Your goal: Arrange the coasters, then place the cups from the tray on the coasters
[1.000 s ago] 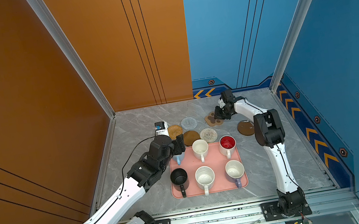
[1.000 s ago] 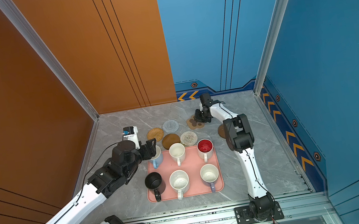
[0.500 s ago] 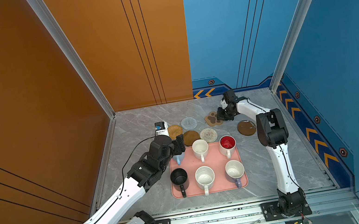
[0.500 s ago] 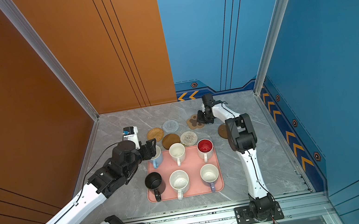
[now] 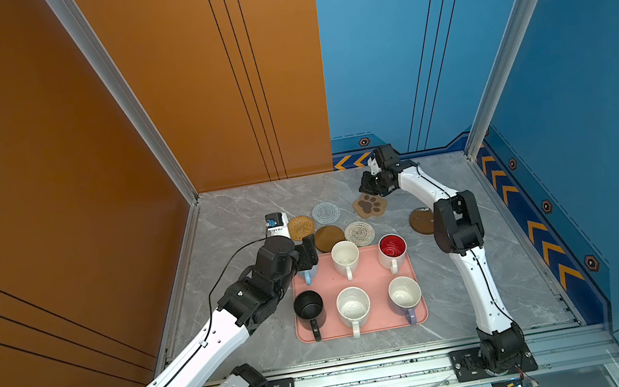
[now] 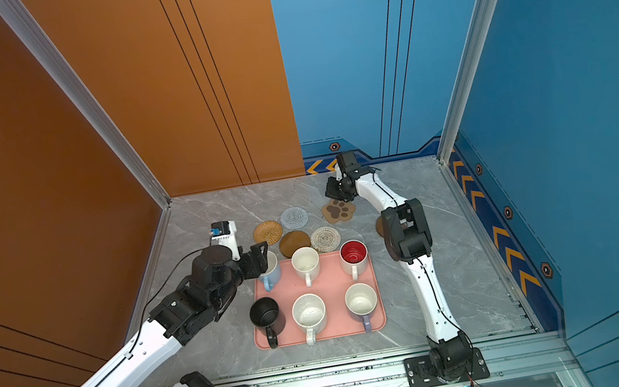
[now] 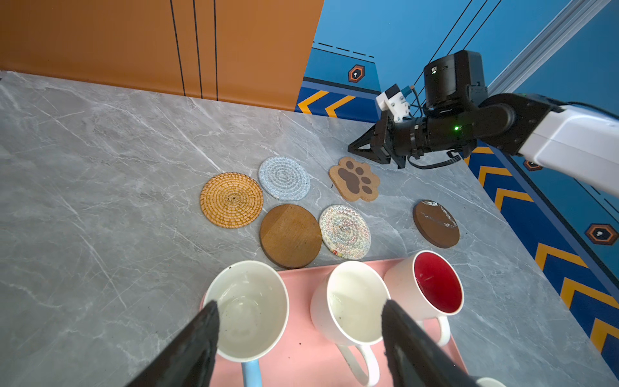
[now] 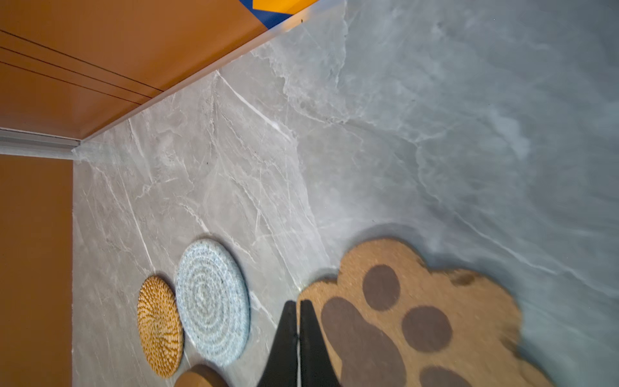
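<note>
Well, over on the left, the left gripper hangs high above the corner of the pink tray nearest it, its jaws spread wide with nothing clamped between them. The light blue mug stands upright on the tray right below its fingers. One finger is well above that mug's outer rim, clear of it. The other finger crosses in front of the plain white mug, the next one along.

Just ahead of those tips, four coasters lie flat on the grey table. The orange rattan coaster and the grey woven coaster are farther out. The brown round coaster and the beige woven coaster sit hard by the tray's edge.

Back from the gripper, towards its arm, stand the black mug, the speckled white mug and the lavender mug. The red-lined mug ends the row of mugs under the gripper, on the side away from it.

Across the table, the right gripper has its jaws pressed together on nothing. Its tip is at the edge of the paw-print coaster, which lies flat just beyond it; contact is unclear. The dark brown coaster lies apart, back along that arm.
</note>
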Controlling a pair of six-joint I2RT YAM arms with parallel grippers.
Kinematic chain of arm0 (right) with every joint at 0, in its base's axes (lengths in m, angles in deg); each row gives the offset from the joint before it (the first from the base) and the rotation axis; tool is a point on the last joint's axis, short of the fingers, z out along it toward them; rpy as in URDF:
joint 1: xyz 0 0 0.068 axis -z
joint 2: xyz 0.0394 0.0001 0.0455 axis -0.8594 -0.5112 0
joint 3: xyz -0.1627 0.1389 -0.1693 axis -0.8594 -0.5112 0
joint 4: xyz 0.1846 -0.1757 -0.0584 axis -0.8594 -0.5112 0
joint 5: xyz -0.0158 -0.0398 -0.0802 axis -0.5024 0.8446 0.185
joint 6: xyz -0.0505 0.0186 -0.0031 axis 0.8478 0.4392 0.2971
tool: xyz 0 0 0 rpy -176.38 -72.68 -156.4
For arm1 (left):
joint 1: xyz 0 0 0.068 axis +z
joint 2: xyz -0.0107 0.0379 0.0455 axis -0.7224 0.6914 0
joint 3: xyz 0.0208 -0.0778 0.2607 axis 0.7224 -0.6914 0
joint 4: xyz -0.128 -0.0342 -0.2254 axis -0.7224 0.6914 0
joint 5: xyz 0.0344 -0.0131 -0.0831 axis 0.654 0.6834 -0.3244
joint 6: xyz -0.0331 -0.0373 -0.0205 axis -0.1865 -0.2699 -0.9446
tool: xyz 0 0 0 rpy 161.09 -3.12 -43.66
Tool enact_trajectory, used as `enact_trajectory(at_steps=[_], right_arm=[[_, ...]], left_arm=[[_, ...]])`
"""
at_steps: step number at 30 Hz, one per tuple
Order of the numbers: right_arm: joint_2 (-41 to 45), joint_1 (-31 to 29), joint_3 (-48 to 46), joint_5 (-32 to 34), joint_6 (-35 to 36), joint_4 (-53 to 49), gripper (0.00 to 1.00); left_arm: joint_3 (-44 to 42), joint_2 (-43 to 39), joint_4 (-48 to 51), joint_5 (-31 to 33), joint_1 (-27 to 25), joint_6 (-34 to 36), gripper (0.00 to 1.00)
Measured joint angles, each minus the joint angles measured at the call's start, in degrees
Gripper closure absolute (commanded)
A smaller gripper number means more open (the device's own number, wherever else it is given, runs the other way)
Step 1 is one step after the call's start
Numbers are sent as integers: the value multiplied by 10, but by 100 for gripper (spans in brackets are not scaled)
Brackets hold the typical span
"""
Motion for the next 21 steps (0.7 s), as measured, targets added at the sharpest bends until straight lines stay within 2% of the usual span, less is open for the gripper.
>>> enact_trajectory(at_steps=[5,11,21], right_arm=[[-44,-4,0,-6,-40,40,100],[-55,-7,2,-9,-77,82,100],[-62,-11,5,2,-88,97,100]], left_arm=[[0,-21,8,9,-1,-2,23],[-8,-37,18,15,-2,-5,24],[-11,-45,29,23,-4,-5,24]])
